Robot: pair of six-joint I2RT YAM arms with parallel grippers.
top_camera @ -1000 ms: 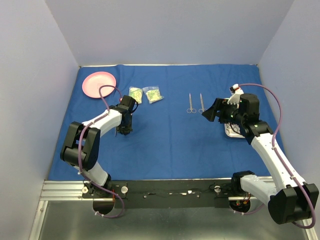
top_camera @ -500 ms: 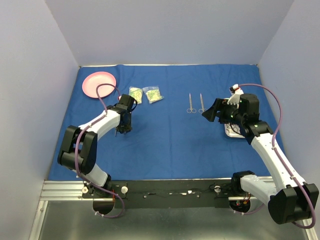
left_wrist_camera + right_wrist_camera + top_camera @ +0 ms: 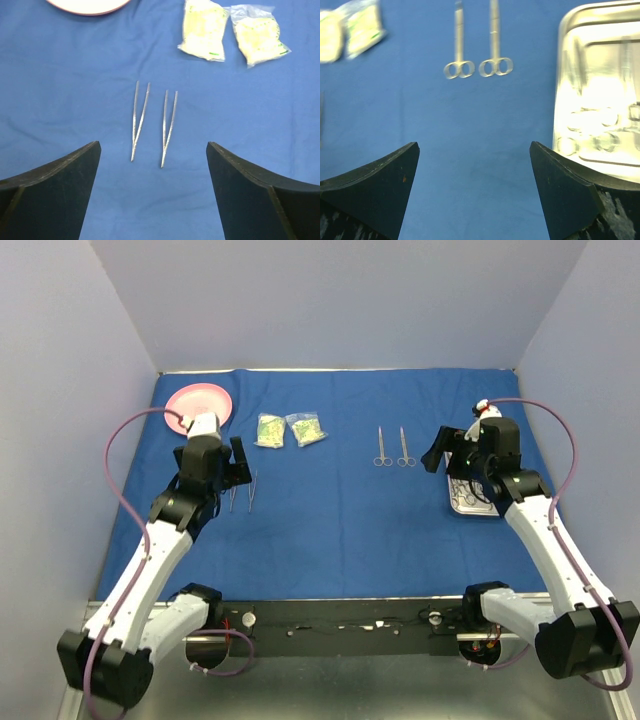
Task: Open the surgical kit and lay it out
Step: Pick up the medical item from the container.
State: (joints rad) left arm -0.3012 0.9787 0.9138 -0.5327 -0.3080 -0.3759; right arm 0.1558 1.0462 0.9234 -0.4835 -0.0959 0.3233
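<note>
The royal-blue cloth wrap [image 3: 340,510] lies spread flat over the table. Two tweezers [image 3: 140,119] [image 3: 169,127] lie side by side on it, just ahead of my left gripper [image 3: 152,150], which is open and holds nothing. Two yellow-green packets [image 3: 270,429] [image 3: 306,428] lie further back. Two scissor-like forceps [image 3: 458,45] [image 3: 495,45] lie parallel at centre right. My right gripper [image 3: 473,145] hangs open and empty over bare cloth, left of the steel tray [image 3: 570,75]. Ring-handled instruments show in the tray, blurred by glare.
A pink plate [image 3: 198,405] sits on the cloth at the back left corner. Grey walls close in the table on the left, back and right. A black mounting rail [image 3: 340,618] runs along the near edge.
My left gripper has opened, risen and drawn back to the left; the second tweezers now lies free beside the first. The right gripper has shifted slightly right, toward the tray.
</note>
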